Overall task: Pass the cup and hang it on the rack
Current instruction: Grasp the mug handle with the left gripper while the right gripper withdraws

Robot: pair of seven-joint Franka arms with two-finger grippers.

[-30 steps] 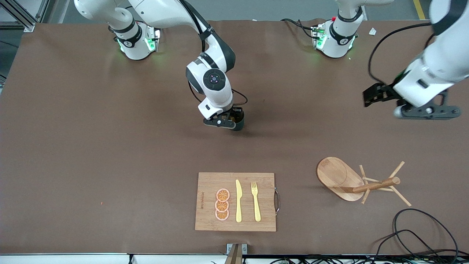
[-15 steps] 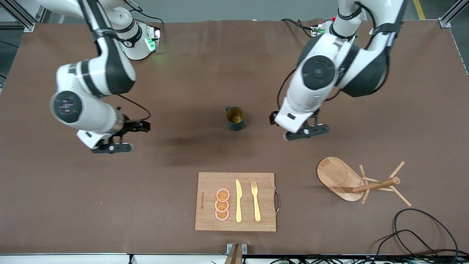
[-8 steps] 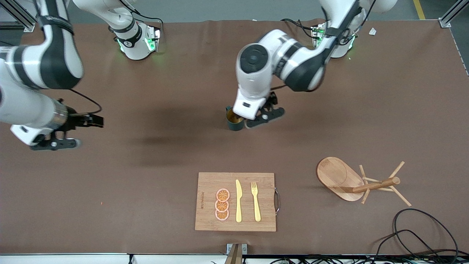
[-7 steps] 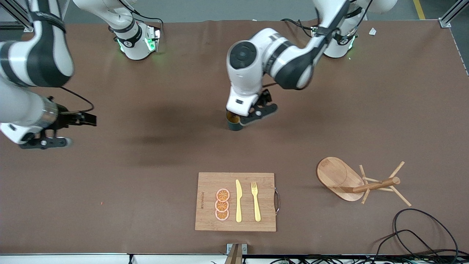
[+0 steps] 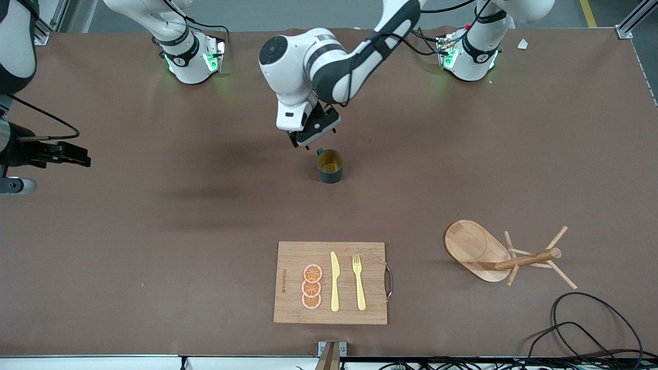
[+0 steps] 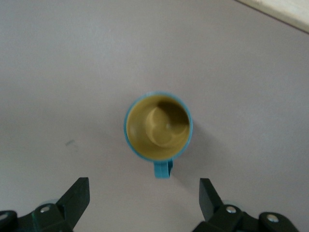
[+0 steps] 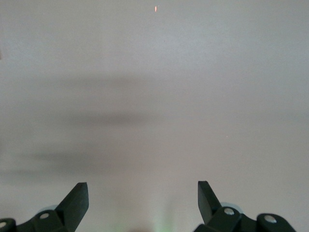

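So your small dark teal mug (image 5: pixel 329 166) stood mid-table, unhung; the wooden mug tree (image 5: pixel 506 254) lay tipped over. Left gripper (image 5: pixel 312 134) hovered beside it, fingers spread; right gripper (image 5: pixel 31 167) waited, fingers apart.

The right gripper (image 5: pixel 20 174) sits at the front view's edge, its arm mostly cut off. In both wrist views only the fingertips (image 6: pixel 77 195) show. A pale board corner (image 6: pixel 285 9) is clipped. The left gripper (image 5: pixel 307 140) shows only partly under its wrist.

Upright cup (image 6: pixel 158 126) on table, below spread left gripper (image 6: pixel 145 195) fingers.
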